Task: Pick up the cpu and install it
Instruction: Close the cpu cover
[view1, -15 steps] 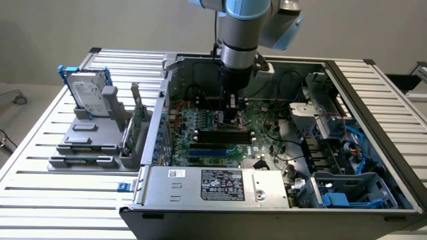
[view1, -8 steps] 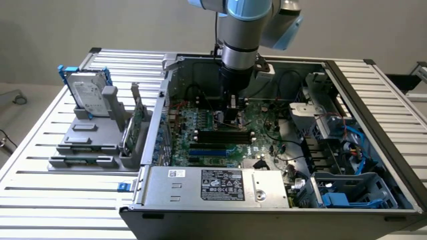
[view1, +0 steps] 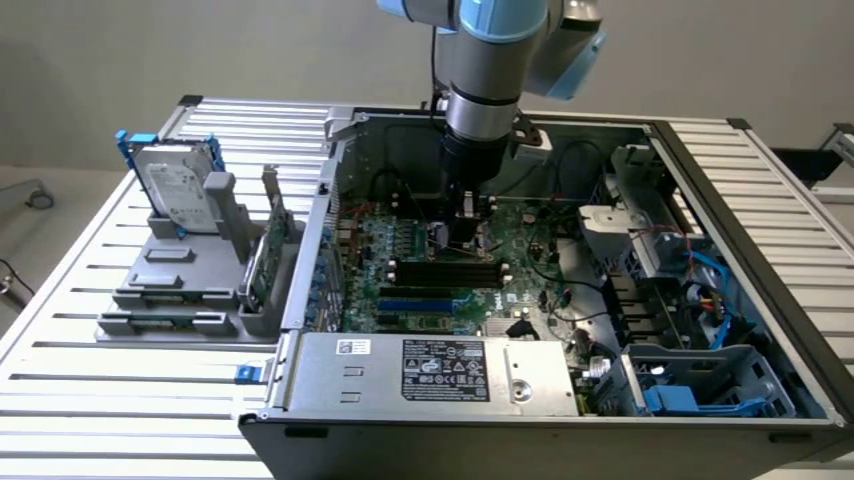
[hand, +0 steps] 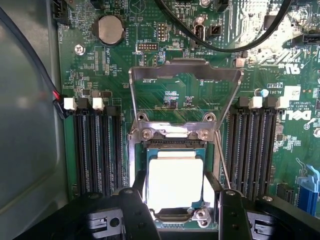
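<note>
cpu (hand: 175, 182) in socket (hand: 175, 133) beneath vertical gripper (view1: 465, 232)

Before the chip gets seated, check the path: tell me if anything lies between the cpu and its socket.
Nothing visible does. The hinged metal plate is swung up off the socket, and the cpu sits squarely over the opening at the pincer. Whether it is fully seated cannot be told.
</note>
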